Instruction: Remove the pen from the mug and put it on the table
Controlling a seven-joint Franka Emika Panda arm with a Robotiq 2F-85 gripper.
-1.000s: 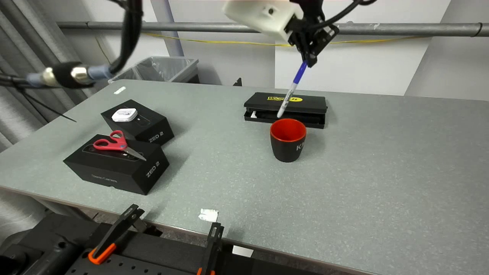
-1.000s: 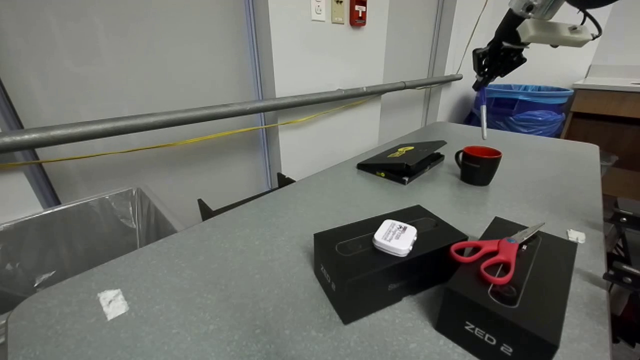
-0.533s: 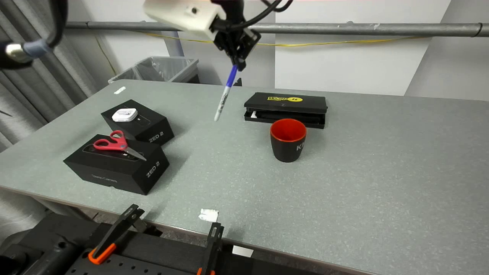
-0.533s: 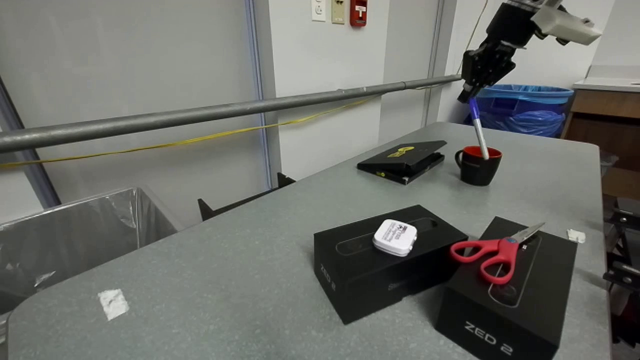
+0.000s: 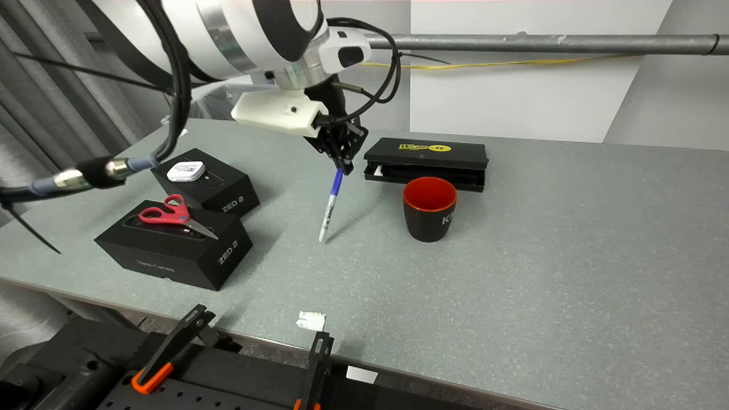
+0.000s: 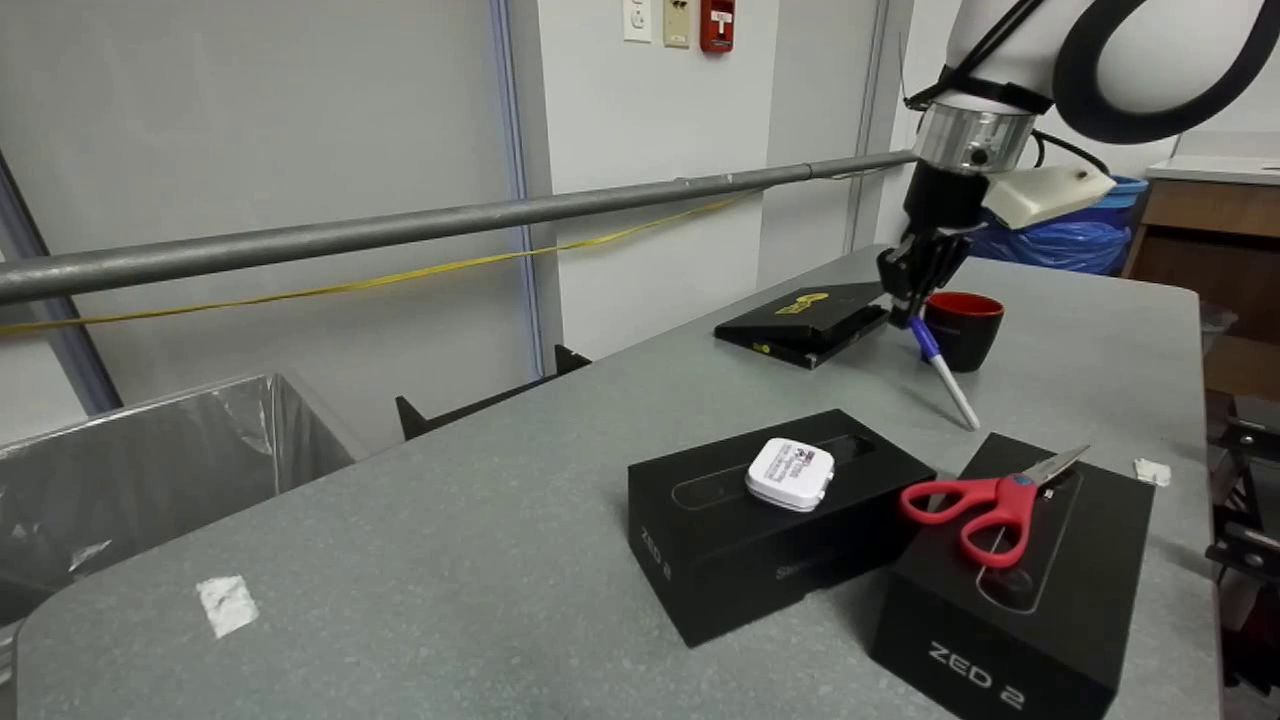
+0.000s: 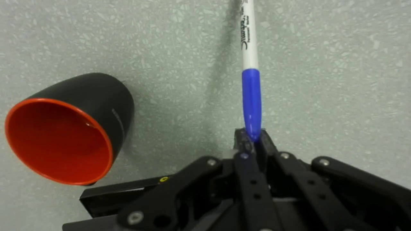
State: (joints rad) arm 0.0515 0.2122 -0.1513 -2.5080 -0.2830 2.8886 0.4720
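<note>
The grey tabletop (image 5: 541,273) is spreading beneath everything, its matte surface showing pale speckles. On it the black mug (image 5: 428,222) is standing upright, its rim and interior showing bright red and pale lettering marking its side. The Sharpie permanent marker (image 7: 251,70) is hanging outside the mug at a tilt, its blue end pointing up and its white barrel, printed in black, sloping down toward the tabletop. Its lower tip is either touching the surface or hovering just above it; I cannot tell which.

A black ZED 2 box (image 5: 171,250) and a matching ZED 2 box (image 5: 222,182) are sitting close together, with the marker hanging between them and the mug. A black lidded case (image 5: 426,162) is lying just beside the mug, its lid tilting partly open. Red-handled scissors (image 6: 1013,500) are resting on one box, a small white case (image 6: 790,475) on the other.

The white-and-black arm (image 5: 242,34) is slanting down from above, a thick black cable (image 5: 182,94) hanging alongside. The black Robotiq gripper (image 7: 253,136) is pointing downward at a lean, and in an exterior view it is covering one edge of the mug (image 6: 965,335). Its fingers are pressing together, pinching the marker by its blue end.
</note>
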